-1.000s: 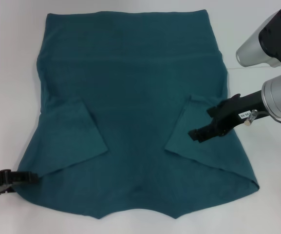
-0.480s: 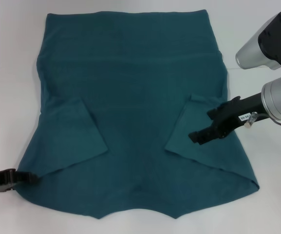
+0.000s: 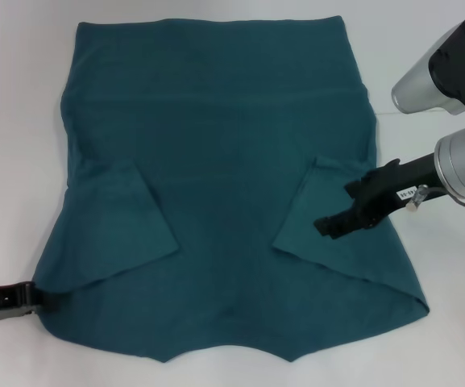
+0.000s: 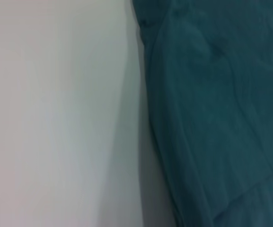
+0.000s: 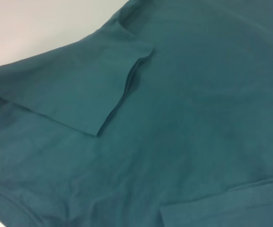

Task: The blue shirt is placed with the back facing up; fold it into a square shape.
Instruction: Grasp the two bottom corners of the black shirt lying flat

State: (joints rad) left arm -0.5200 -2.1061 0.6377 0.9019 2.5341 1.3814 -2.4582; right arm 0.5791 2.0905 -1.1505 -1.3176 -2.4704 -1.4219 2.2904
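- The shirt (image 3: 216,161) is seen in a plain dark teal-blue, with no print or pattern on the side facing up.
- The table (image 3: 14,121) is shown in plain white.
- The right gripper (image 3: 333,223) is coloured black, and its arm silver-grey with a small lit cyan ring.
- The left gripper (image 3: 43,296) is coloured black.

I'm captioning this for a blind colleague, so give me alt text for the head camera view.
A blue shirt lies spread flat on a white table, both sleeves folded inward over its body. The right gripper hovers over the folded right sleeve, and the left gripper sits low at the shirt's near left corner.
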